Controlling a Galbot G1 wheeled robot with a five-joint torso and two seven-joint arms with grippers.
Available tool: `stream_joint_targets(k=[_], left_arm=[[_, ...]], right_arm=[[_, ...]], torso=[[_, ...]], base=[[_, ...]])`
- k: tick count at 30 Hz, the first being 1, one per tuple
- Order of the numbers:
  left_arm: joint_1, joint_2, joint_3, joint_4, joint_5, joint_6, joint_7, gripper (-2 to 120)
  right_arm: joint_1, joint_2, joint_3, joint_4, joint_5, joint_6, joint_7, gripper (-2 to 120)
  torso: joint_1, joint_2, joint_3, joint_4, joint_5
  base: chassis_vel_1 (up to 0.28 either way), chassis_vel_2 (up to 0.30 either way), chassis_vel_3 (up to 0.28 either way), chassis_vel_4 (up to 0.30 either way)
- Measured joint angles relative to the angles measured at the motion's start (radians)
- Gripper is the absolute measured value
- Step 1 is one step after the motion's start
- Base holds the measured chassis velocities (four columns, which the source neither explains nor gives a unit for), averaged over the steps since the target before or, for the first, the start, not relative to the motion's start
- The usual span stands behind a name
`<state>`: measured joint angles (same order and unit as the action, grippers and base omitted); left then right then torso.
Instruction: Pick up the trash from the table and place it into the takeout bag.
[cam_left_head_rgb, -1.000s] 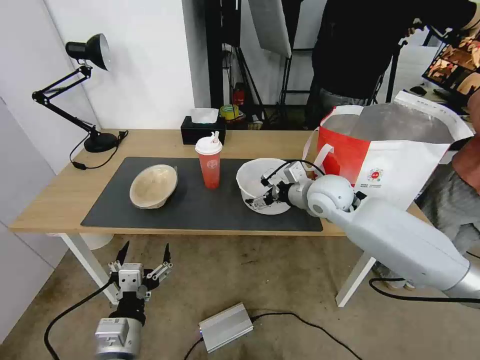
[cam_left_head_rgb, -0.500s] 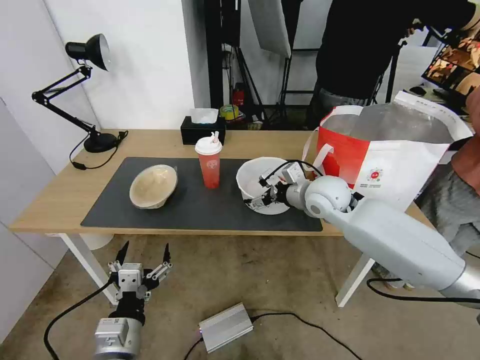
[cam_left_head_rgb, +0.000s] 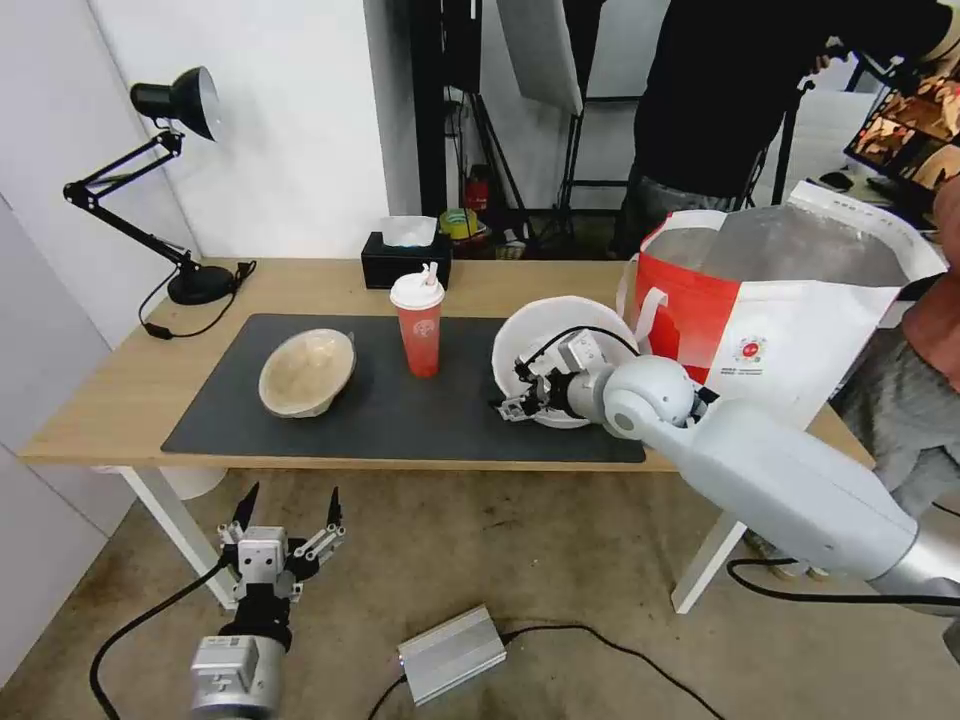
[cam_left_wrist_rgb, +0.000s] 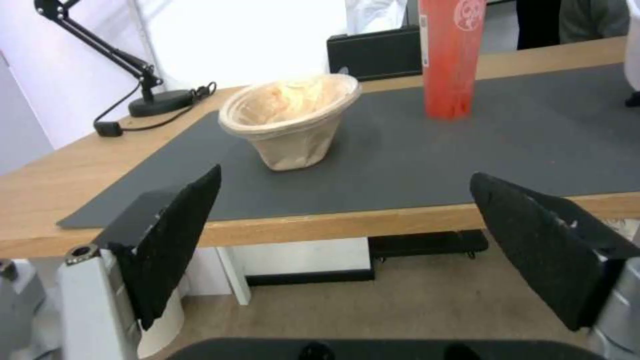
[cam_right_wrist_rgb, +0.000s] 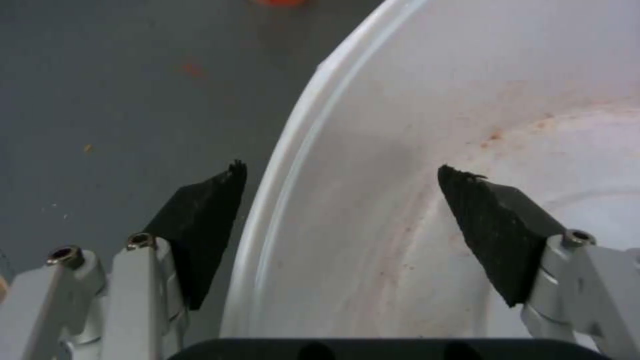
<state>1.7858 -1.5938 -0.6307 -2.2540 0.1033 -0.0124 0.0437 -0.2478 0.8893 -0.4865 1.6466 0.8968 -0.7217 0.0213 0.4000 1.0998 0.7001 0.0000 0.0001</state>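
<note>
Right tool (cam_left_head_rgb: 518, 397): spread, straddling the tilted white bowl's (cam_left_head_rgb: 560, 330) near rim (one finger inside).
Left tool (cam_left_head_rgb: 287, 512): spread, low before the table (cam_left_head_rgb: 120, 400).

A light-wood table (cam_left_head_rgb: 120, 400) is topped by a matt dark mat (cam_left_head_rgb: 400, 400); the white bowl (cam_right_wrist_rgb: 467, 125) looks glossy plastic, the beige bowl (cam_left_wrist_rgb: 290, 120) perhaps fibrous pulp; silver foil lines the bag (cam_left_head_rgb: 800, 245).

White wall (cam_left_head_rgb: 290, 120), black desk lamp (cam_left_head_rgb: 170, 150), worn brown floor (cam_left_head_rgb: 560, 560).
</note>
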Motion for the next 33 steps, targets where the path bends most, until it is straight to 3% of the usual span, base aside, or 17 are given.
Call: stream_joint_targets(k=[8,20,21,30,33], left_arm=[[-0.003,0.000,0.000,0.003,0.000,0.000,0.000,100],[-0.005,0.000,-0.002,0.006,-0.002,-0.003,-0.001,100],[-0.005,0.000,-0.002,0.006,-0.002,-0.003,-0.001,100],[-0.003,0.000,-0.001,0.001,-0.002,-0.004,-0.002,100],[-0.002,0.000,0.001,-0.001,-0.002,-0.004,-0.002,100]], right_arm=[[-0.001,0.019,-0.006,-0.011,0.001,0.000,0.011,70],[0.001,0.025,-0.009,-0.012,0.007,0.000,0.015,40],[0.002,0.023,-0.009,-0.009,0.009,0.000,0.016,32],[0.006,0.010,-0.009,0.007,0.020,0.000,0.022,0],[0.006,0.005,-0.009,0.016,0.030,0.000,0.029,0]], torso=[[0.000,0.000,0.000,0.0000,-0.0001],[0.000,0.000,0.000,0.0000,-0.0001],[0.000,0.000,0.000,0.0000,-0.0001],[0.000,0.000,0.000,0.0000,-0.0001],[0.000,0.000,0.000,0.0001,-0.0001]], base=[[0.000,0.000,0.000,0.000],[0.000,0.000,0.000,0.000],[0.000,0.000,0.000,0.000],[0.000,0.000,0.000,0.000],[0.000,0.000,0.000,0.000]])
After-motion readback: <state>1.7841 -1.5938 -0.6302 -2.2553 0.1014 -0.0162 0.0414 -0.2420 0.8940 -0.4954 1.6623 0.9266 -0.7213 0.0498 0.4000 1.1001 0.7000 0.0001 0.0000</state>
